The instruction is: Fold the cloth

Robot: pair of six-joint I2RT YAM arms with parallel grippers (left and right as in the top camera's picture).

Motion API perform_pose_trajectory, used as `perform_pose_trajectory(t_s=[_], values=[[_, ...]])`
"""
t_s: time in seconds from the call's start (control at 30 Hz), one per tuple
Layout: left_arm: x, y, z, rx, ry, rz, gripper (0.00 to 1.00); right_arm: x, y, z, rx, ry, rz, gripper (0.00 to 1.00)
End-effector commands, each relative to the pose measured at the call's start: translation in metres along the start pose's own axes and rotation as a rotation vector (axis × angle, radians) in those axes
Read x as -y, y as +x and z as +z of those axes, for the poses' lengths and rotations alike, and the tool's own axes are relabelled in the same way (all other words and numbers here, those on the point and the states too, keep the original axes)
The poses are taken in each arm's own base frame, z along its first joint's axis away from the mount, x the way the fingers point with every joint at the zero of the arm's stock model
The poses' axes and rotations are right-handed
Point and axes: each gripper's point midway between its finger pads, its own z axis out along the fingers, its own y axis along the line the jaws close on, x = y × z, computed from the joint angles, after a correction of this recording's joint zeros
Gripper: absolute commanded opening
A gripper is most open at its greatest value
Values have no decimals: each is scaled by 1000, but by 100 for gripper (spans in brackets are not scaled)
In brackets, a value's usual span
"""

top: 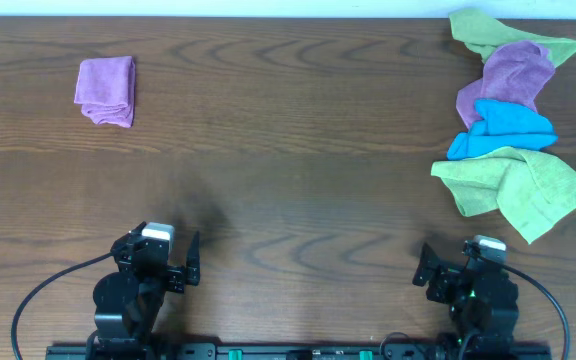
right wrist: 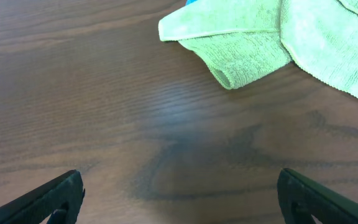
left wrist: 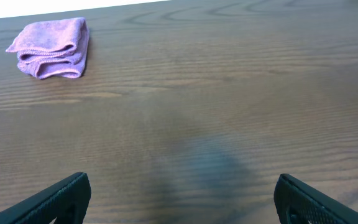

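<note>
The left claw (left wrist: 180, 202) sits at the near edge of the tabletop (top: 298, 150), its fingers spread wide and gripping nothing. The right claw (right wrist: 180, 196) is likewise spread and bare. The purple cloth (top: 106, 90) lies folded into a small bundle at the far left, well apart from both. At the far right is a heap: a green cloth (top: 513, 185) nearest, touching a blue cloth (top: 503, 128), then a crumpled mauve cloth (top: 508, 72) and another green one (top: 488, 32).

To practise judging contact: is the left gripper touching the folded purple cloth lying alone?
Apart. The overhead view shows a wide stretch of bare table between the left gripper and the cloth.
</note>
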Motion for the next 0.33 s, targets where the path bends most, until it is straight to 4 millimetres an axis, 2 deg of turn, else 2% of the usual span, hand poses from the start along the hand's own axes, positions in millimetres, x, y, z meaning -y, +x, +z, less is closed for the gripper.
perform_pose_trajectory(t_s=[0.0, 0.3], values=[[0, 7, 3, -12, -3, -16, 95, 1, 2, 1, 1, 1, -14, 99], [0, 7, 3, -12, -2, -15, 95, 1, 2, 1, 1, 0, -14, 99]])
